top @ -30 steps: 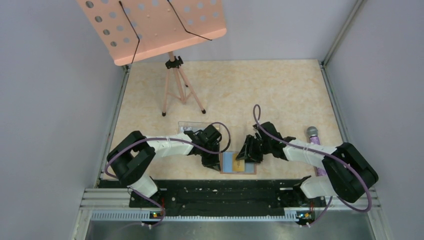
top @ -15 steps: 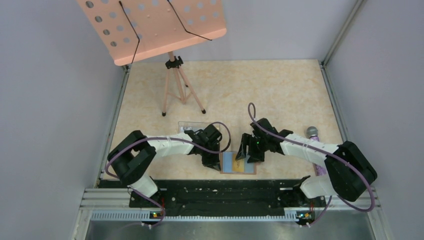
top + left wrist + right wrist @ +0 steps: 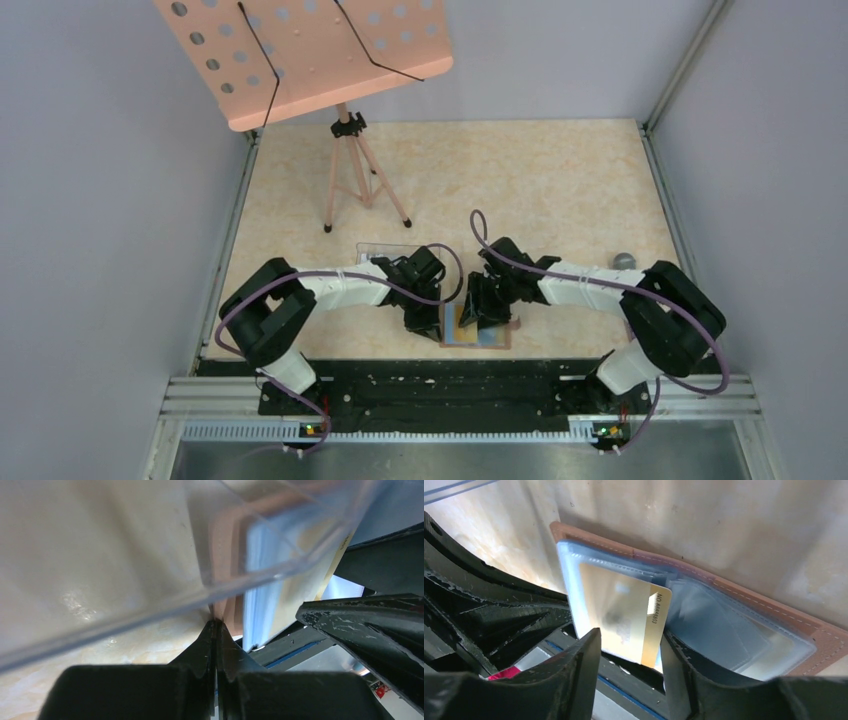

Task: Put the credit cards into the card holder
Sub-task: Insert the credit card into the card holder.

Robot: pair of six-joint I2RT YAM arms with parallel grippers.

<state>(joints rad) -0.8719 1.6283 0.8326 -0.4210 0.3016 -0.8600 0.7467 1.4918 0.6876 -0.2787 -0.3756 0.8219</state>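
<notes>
Right end effector [image 3: 629, 645] astride a yellow credit card [image 3: 619, 610] in the open card holder [image 3: 744, 600].
Its jaws stand apart on either side of the card's near end; contact is unclear. The card sits tilted in a bluish sleeve of the holder, near the desk's [image 3: 500, 180] front edge. The left end effector [image 3: 216, 625] is closed, tips at the holder's brown edge, beside a clear box [image 3: 150, 555].
</notes>
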